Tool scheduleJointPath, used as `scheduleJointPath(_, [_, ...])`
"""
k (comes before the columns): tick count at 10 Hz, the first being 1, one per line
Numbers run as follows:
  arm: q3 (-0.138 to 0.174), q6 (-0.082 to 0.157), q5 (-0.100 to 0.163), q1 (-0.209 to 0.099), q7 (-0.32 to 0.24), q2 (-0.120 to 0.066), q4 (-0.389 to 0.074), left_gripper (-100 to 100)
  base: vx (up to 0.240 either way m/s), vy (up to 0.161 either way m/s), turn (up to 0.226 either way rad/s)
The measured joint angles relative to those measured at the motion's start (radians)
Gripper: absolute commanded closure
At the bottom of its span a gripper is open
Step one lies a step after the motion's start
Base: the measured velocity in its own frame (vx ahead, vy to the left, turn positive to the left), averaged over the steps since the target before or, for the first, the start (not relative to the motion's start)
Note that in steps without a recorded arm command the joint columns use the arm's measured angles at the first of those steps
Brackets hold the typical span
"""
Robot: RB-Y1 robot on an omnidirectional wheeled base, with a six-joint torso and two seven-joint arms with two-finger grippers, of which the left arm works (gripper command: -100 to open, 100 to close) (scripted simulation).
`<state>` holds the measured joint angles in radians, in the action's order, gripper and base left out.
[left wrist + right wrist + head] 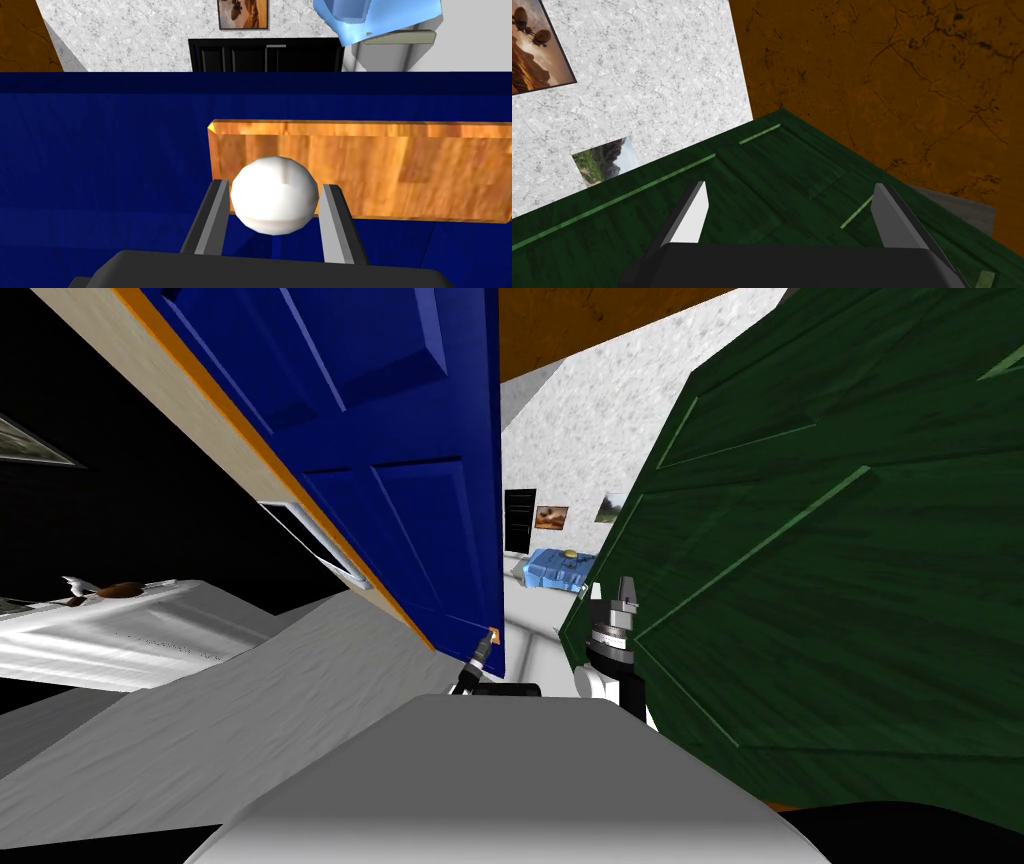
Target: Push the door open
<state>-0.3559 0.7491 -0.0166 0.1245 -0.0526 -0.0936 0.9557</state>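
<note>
Left wrist view, left gripper (274, 187) clamped on the white knob (274, 202), knob on a wooden plate (400, 170) near the blue door (400, 438) free edge, door ajar, right gripper (790, 184) fingers apart, beside the green door (850, 588)

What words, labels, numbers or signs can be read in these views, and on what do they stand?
None: no readable text anywhere.
The blue door, its wooden plate and white knob, and the green door are bare of lettering.
The framed wall pictures show scenes only, no writing.
</note>
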Motion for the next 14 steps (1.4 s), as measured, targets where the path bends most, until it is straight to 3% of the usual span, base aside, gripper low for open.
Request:
scheduleJointPath(3, [0.035,-0.005,0.012,-0.014,0.014,0.007,-0.010,100,0.151,-0.104,0.055])
scheduleJointPath(5, [0.066,0.011,0.023,-0.039,0.019,0.008,-0.048,100,0.169,-0.097,0.098])
scheduleJointPath(6, [0.087,0.016,0.031,-0.045,0.023,0.003,-0.057,-100,-0.047,-0.064,0.069])
scheduleJointPath(14, [0.075,-0.014,0.033,-0.029,0.015,0.014,-0.012,-100,-0.199,-0.003,0.028])
